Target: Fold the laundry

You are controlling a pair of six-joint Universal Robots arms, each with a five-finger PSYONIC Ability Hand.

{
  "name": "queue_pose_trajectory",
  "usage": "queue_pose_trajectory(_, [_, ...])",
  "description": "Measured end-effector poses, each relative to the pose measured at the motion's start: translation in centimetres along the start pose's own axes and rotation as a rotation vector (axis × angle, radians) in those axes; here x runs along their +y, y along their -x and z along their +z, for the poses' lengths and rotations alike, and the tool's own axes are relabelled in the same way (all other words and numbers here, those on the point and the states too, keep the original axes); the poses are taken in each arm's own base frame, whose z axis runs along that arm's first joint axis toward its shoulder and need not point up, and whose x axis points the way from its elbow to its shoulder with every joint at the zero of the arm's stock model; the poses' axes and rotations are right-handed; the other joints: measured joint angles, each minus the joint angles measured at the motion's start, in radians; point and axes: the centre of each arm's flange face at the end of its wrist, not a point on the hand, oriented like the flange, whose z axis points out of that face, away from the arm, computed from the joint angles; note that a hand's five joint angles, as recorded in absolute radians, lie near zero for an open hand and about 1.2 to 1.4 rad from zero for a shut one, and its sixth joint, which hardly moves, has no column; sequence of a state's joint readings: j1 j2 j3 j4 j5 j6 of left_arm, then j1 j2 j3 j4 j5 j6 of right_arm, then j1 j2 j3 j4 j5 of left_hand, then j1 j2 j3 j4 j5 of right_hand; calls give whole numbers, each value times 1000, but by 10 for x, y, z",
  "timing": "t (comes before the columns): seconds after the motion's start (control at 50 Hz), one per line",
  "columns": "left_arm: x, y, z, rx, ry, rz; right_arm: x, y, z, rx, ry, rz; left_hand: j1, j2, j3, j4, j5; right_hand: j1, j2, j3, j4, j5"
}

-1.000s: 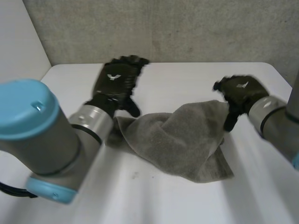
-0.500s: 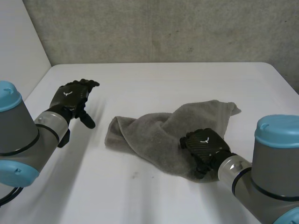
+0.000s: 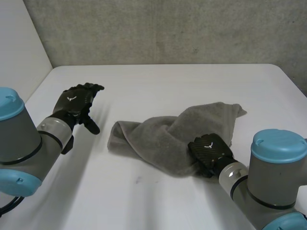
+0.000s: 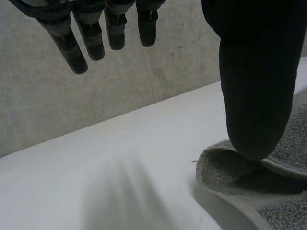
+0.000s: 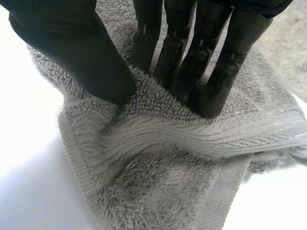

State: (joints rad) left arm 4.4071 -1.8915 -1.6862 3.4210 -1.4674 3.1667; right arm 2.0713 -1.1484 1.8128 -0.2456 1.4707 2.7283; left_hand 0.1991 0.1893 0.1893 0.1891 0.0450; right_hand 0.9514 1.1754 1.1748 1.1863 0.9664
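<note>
A grey towel (image 3: 158, 136) lies crumpled on the white table (image 3: 158, 86). My right hand (image 3: 209, 149) rests on its near right edge. In the right wrist view that hand (image 5: 211, 57) pinches a raised fold of the towel (image 5: 168, 167) between its thumb (image 5: 76, 48) and its fingers (image 5: 178, 52). My left hand (image 3: 76, 103) hovers to the left of the towel, apart from it, with straight fingers. In the left wrist view its thumb (image 4: 256, 72) hangs above the towel's left end (image 4: 240, 187) and nothing is held.
A grey wall (image 3: 168, 28) runs behind the table's far edge. Bare table surface (image 3: 144, 201) lies in front of the towel and around my left hand.
My right hand came from the towel's far right corner to its near right edge and shut on a fold. My left hand drew away to the left, staying open.
</note>
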Motion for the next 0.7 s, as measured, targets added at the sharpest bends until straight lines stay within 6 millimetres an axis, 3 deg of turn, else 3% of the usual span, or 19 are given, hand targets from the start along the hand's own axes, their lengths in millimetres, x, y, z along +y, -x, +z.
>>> queue_pose_trajectory(0.1, [2, -1, 0, 3, 6, 1, -11, -8, -2, 38, -20, -36, 0, -2, 0, -2, 0, 0, 0, 0, 2, 3])
queue_pose_trajectory(0.22, [9, -4, 0, 18, 25, 0, -45, -22, -14, 88, -107, -63, 0, -3, 0, -2, 0, 0, 0, 5, 2, 4])
queue_pose_trajectory(0.26, [16, -9, 0, 43, 39, 0, -72, -32, -26, 115, -169, -66, 0, -3, 0, -2, 0, 0, 0, 8, 2, 6])
queue_pose_trajectory(0.28, [16, -9, 0, 43, 39, 0, -72, -32, -26, 115, -169, -66, 0, -3, 0, -2, 0, 0, 0, 8, 2, 6])
queue_pose_trajectory(0.36, [29, -17, 1, 94, 47, 0, -111, -45, -47, 141, -241, -66, 0, -3, 0, -2, 0, 0, 0, 8, 2, 9])
queue_pose_trajectory(0.44, [38, -23, 4, 123, 46, 1, -131, -51, -61, 150, -275, -68, 0, -3, 0, -2, 0, 0, 0, 8, 2, 9])
queue_pose_trajectory(0.7, [61, -42, 16, 176, 45, 13, -172, -56, -100, 168, -383, -69, 26, 43, 43, 44, 3, 0, 0, 8, 2, 11])
